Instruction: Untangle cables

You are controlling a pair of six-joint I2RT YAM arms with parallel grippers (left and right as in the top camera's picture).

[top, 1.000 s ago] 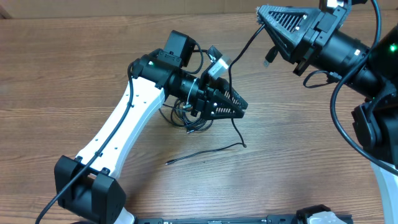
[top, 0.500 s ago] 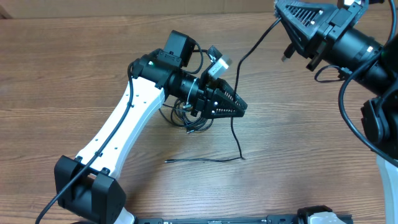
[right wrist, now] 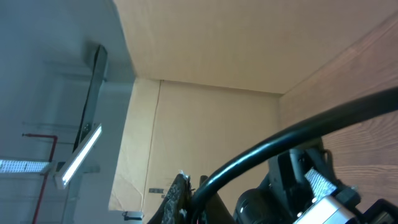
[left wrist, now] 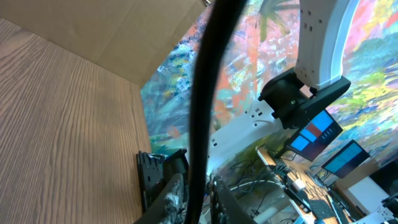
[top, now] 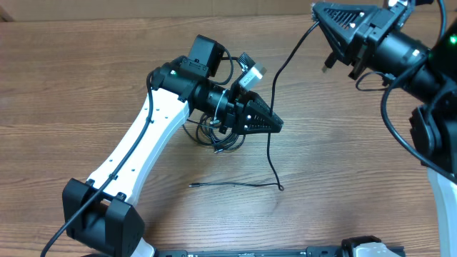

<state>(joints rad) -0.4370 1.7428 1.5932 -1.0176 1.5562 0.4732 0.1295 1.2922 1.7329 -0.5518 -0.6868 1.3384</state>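
Moved: the right gripper [top: 319, 16] has gone down a little and toward the far right corner since a second ago. The piece of cord [top: 271, 153] on the table [top: 71, 86] is still bent.
Right gripper: up off the table, squeezed tight on the cord near one end. A small plug [top: 328, 65] hangs just past it.
Left gripper [top: 277, 126]: high over the middle of the table, its fingers still slightly apart. The cord runs right through them, not yet pinched there.
Cord path: from the right gripper it drops down and left to the left gripper. Then it goes on down to the table, turns a sharp corner and runs left in a thin straight line.
Loose end [top: 193, 185]: lies flat on the wood, well apart from both grippers.
Bundle [top: 218, 139]: a small dark tangle of loops on the table, partly hidden under the left arm, just behind its gripper.
Left wrist view: a black cord [left wrist: 202, 112] runs up the middle, very close and blurry, with the fingers [left wrist: 163, 186] at the bottom.
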